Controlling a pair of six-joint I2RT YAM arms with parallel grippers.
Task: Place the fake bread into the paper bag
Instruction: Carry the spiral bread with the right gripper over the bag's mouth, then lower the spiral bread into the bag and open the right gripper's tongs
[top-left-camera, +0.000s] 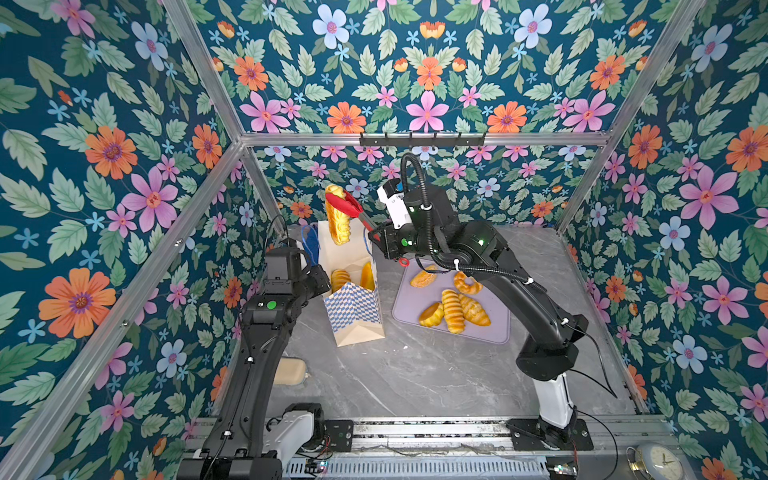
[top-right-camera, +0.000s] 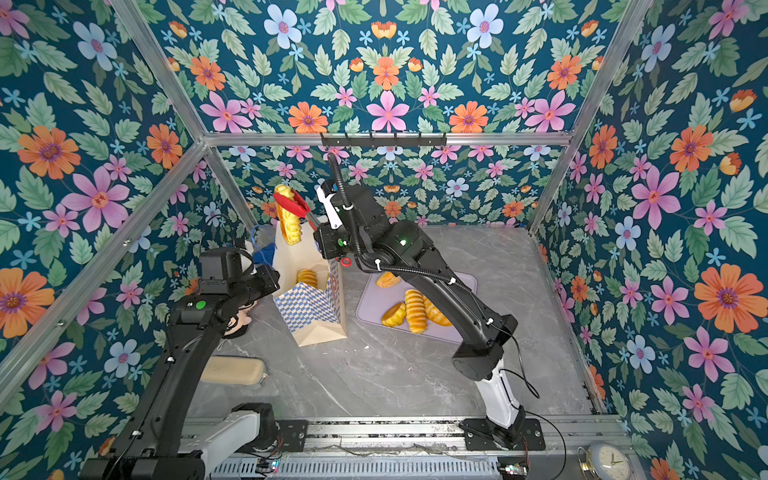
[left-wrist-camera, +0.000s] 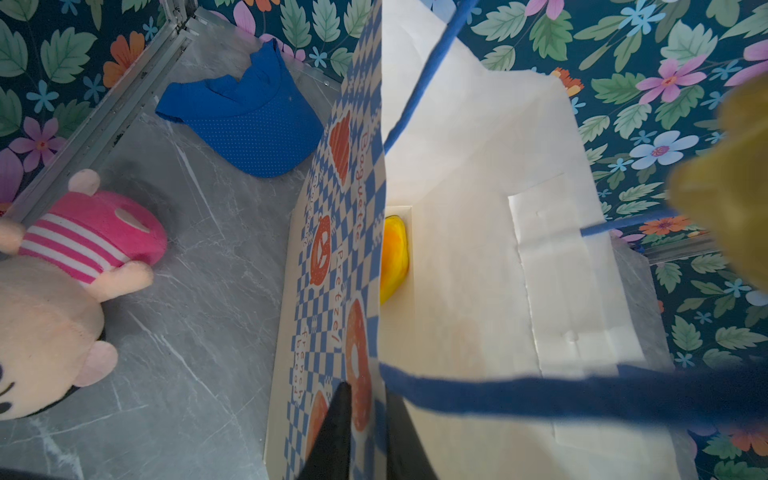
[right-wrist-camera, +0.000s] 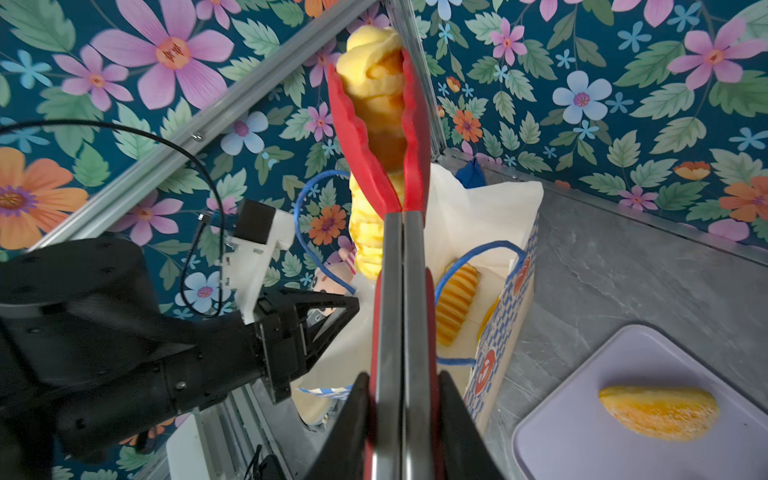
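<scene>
My right gripper is shut on the steel handles of red tongs. The tongs clamp a long twisted fake bread that hangs above the open mouth of the paper bag. My left gripper is shut on the bag's checkered side wall near the rim. Two breads lie inside the bag, one also showing in the left wrist view. Several more breads rest on the lilac tray.
A pink-striped plush doll lies left of the bag, a blue cloth visor behind it. A beige pad sits by the left arm. A clock stands at the front right. Floral walls close in three sides.
</scene>
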